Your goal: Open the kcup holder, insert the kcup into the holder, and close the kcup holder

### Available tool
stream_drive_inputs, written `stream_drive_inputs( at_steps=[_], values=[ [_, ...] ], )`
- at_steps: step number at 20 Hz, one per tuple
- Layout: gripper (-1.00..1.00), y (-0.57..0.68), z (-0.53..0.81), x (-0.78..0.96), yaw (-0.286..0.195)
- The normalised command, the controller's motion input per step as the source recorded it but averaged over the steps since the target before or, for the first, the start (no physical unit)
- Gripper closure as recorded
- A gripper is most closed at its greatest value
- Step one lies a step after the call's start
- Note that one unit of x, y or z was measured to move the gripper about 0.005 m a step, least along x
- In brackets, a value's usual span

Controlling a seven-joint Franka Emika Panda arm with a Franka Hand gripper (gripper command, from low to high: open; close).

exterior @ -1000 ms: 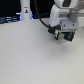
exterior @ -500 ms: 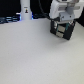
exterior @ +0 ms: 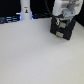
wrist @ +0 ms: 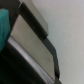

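The black kcup holder [exterior: 62, 30] stands on the white table at the exterior view's right, its pale grey handles facing the camera. My gripper [exterior: 61, 21] hangs right over the holder's top, at the end of the white arm [exterior: 62, 8]. The fingers are too blurred to show how they stand. In the wrist view the holder [wrist: 35, 47] fills the frame very close up, as black edges around a grey panel. A teal-green blur, which seems to be the kcup [wrist: 3, 27], sits at that picture's edge. I cannot tell whether it is held.
A white bottle-like object [exterior: 25, 10] stands at the back of the table, with dark clutter [exterior: 9, 20] and a blue glow along the back edge. The white tabletop [exterior: 30, 55] stretches in front of the holder.
The arm has shifted a little toward the exterior view's left and risen slightly, staying over the holder. The holder's upper part has swung up.
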Motion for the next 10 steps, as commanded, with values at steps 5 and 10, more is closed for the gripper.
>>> stream_drive_inputs(
  at_steps=[5, 10],
  values=[
    [-1.0, 0.33, 0.77, -0.08, 0.079],
    [-1.0, 0.03, 0.32, 0.01, 0.005]
  ],
)
